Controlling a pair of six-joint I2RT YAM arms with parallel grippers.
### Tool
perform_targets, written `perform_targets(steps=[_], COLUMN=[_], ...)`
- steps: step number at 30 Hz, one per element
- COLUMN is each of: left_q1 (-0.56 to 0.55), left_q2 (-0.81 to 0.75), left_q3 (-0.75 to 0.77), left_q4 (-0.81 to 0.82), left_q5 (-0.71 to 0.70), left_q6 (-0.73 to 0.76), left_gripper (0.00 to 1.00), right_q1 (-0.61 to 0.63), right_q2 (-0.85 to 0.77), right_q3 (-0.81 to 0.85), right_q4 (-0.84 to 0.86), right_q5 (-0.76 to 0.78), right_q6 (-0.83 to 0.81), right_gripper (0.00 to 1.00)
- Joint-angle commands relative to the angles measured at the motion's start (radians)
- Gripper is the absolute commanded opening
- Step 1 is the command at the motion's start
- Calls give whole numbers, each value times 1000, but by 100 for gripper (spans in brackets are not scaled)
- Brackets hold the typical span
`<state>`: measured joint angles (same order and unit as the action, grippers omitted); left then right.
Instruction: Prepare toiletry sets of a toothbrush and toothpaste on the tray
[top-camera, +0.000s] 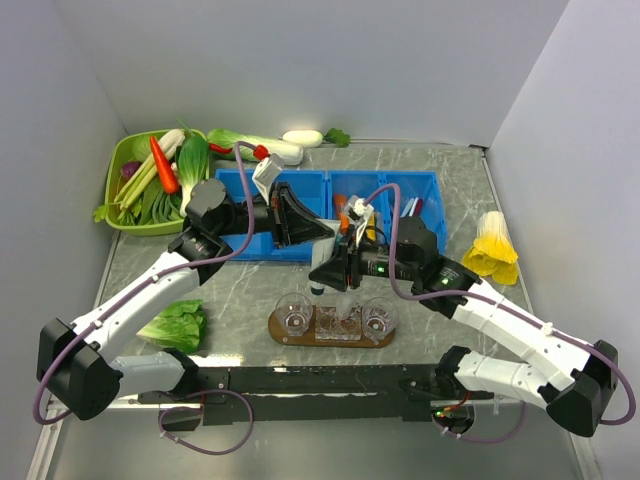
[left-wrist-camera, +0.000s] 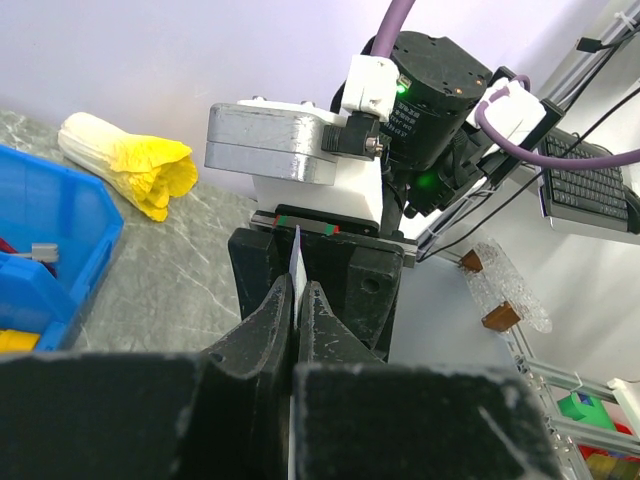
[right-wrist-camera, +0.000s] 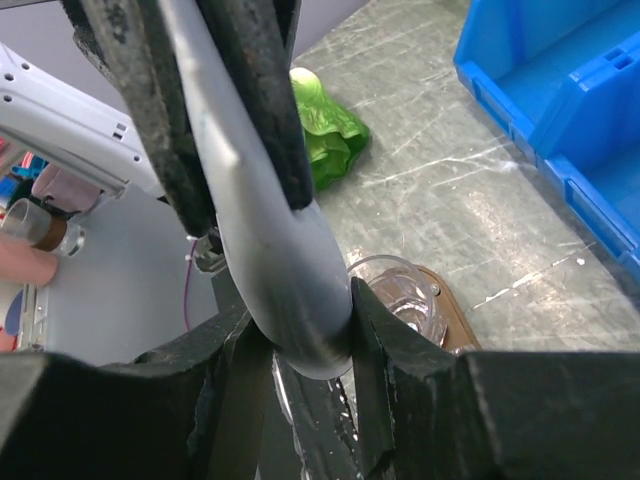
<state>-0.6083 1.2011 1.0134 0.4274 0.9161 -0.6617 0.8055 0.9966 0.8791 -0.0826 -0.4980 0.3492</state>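
Right gripper (right-wrist-camera: 300, 345) is clamped narrowly around the toothpaste (right-wrist-camera: 262, 215), held high above the tray (top-camera: 276, 330). Left gripper (left-wrist-camera: 298, 300), almost closed, pinches a thin white edge, probably the same tube's crimped end.

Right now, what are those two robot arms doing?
Both arms are gripping one silvery toothpaste tube, held up in the air between them. The left gripper pinches its thin flat end, and the right gripper is clamped round its fatter end. It looks like one arm is passing it to the other. The wooden tray with glass cups waits well below; the tube is not on it yet.
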Motion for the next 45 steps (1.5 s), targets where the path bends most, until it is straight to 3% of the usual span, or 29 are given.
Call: perform_targets(steps=[1,4,8,13,22,28,33,45], left_q1=[1,1,1,1,-5,-36,-42,-53], left_q2=[-31,-28,-37,-47,-46,-49,-46,-35], left_q3=[10,10,10,5,13,31,31,37], left_q4=[44,37,11,-22,-137,-259,-263,-274], left_q5=[15,18,17,23,138,155,170,208], left_q6=[10,14,36,65,175,280,286,295], left_gripper=[1,1,1,1,1,1,1,1], right_q1=[-2,0,0,-3,-45,-46,-45,-45], right_q2=[-32,-38,-65,-151,-220,-164,-96,-88], right_q3=[-5,4,27,52,196,310,325,328], right_q4=[26,6,-66,-183,-373,-416,-424,-422], right_q5=[19,24,55,142,147,67,-17,52], right_q6=[-4,-7,-30,-75,-151,-179,-188,-196], right_gripper=[23,28,59,68,56,49,40,39])
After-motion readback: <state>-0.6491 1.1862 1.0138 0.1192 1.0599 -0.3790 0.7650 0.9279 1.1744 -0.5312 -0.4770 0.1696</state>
